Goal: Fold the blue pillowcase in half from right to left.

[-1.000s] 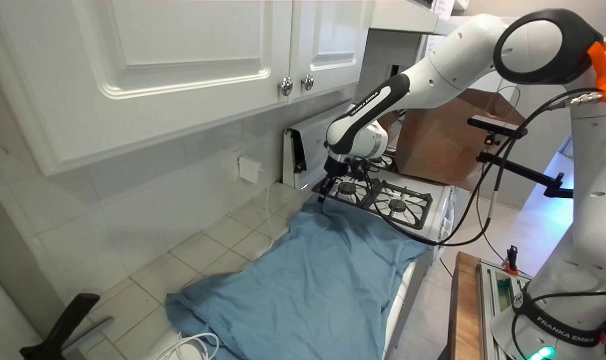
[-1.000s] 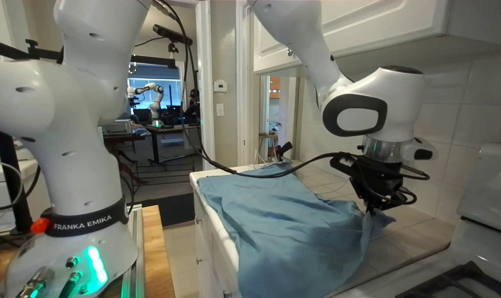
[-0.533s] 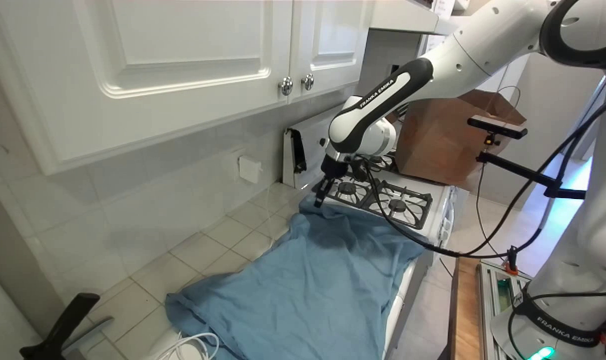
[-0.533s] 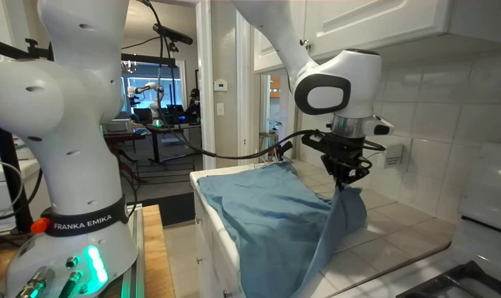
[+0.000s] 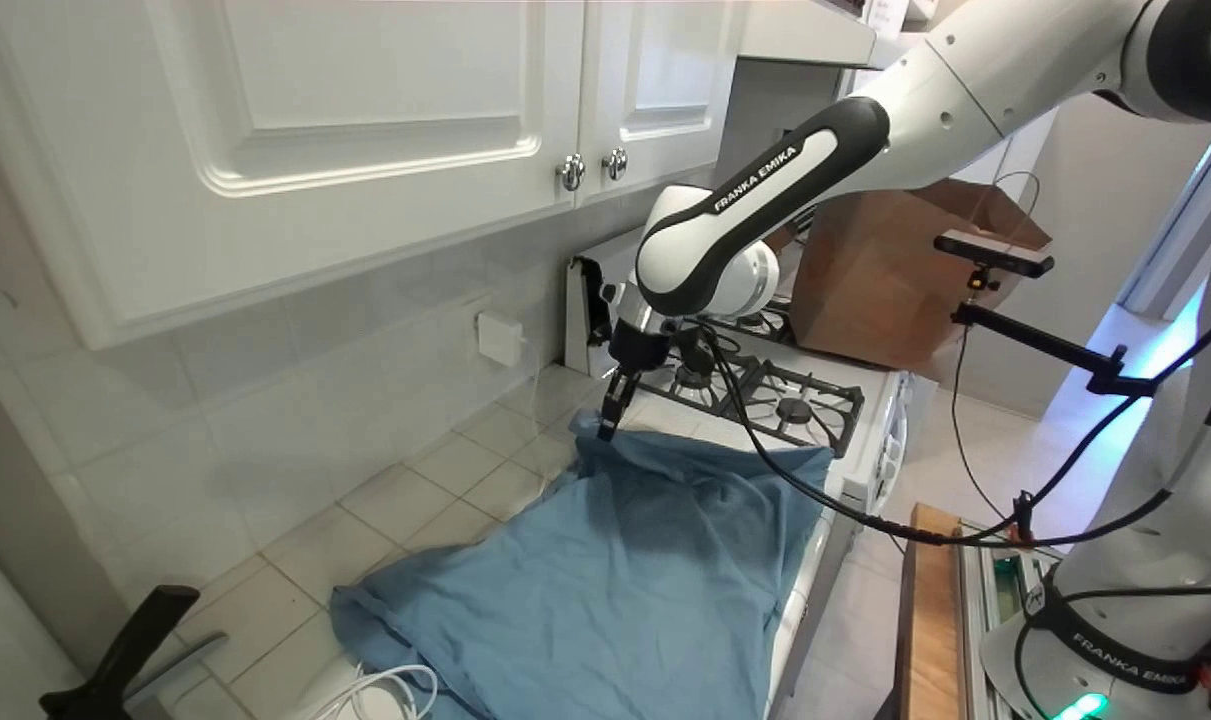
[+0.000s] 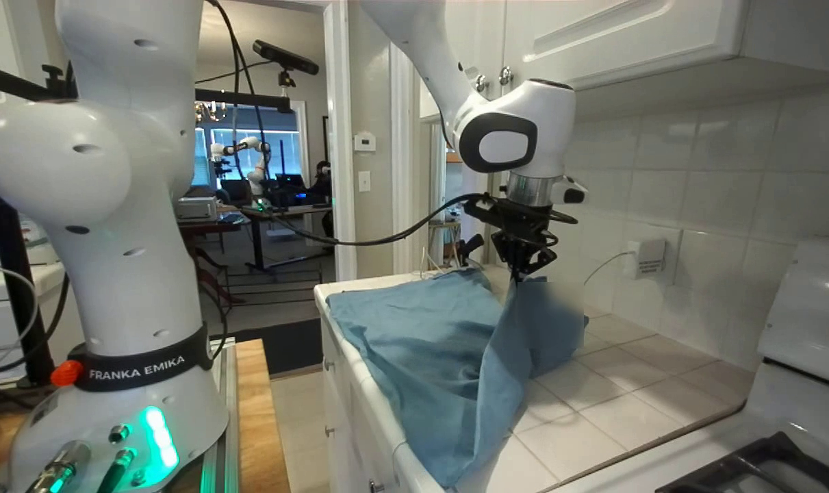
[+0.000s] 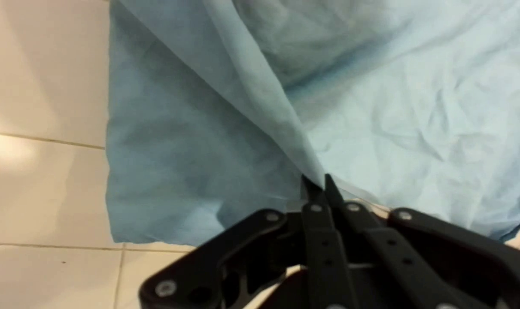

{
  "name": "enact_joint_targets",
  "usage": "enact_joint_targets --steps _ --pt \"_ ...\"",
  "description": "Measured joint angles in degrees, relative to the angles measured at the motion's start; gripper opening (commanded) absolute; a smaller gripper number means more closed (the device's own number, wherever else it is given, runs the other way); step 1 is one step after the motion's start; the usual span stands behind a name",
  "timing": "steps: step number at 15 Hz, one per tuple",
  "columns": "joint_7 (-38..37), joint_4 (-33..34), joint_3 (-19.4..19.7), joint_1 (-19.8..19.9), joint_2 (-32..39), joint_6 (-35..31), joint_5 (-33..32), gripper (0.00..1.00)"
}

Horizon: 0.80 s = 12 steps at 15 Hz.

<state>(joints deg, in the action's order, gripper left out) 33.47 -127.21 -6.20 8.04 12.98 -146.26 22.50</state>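
Cloth is being borne by the table, one raised edge facing the stove being held by the pincer clamped on it, and is being judged light, soft and apt to sag or bunch, so a firm pinch near that edge's corner is being favoured.
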Motion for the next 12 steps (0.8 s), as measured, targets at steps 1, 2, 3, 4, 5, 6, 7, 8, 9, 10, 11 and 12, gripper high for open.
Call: enact_joint_targets --steps 1,2,3,4,5,6,7,8,9,10,11,12 --pt "-1.0 0.0 -0.3 -0.8 -0.1 0.7 0.0 0.0" --pt "-2.0 0.0 -0.6 -1.6 -0.2 1.1 0.0 0.0" --pt "-3.0 0.0 -0.9 -2.4 -0.2 1.2 0.1 0.0" --pt "-4.2 0.0 -1.3 -3.0 -0.2 1.2 0.1 0.0" --pt "-5.6 0.1 -1.6 -3.8 -0.1 0.8 0.1 0.0" --pt "-7.2 0.1 -1.9 -4.6 0.0 -0.1 0.1 0.0" --pt "-9.2 0.3 -2.1 -5.4 0.3 -1.7 0.1 0.0" --pt "-11.5 0.5 -2.3 -6.4 0.9 -3.9 0.1 0.0" --pt "-13.9 0.8 -2.5 -7.5 1.7 -6.0 0.1 0.0" --pt "-16.4 1.2 -2.7 -8.5 2.6 -7.8 0.0 0.0" --pt "-18.8 1.7 -2.9 -9.6 3.7 -9.2 -0.1 0.01" --pt "-19.3 1.9 -3.1 -10.0 4.4 -9.6 -0.1 0.01"
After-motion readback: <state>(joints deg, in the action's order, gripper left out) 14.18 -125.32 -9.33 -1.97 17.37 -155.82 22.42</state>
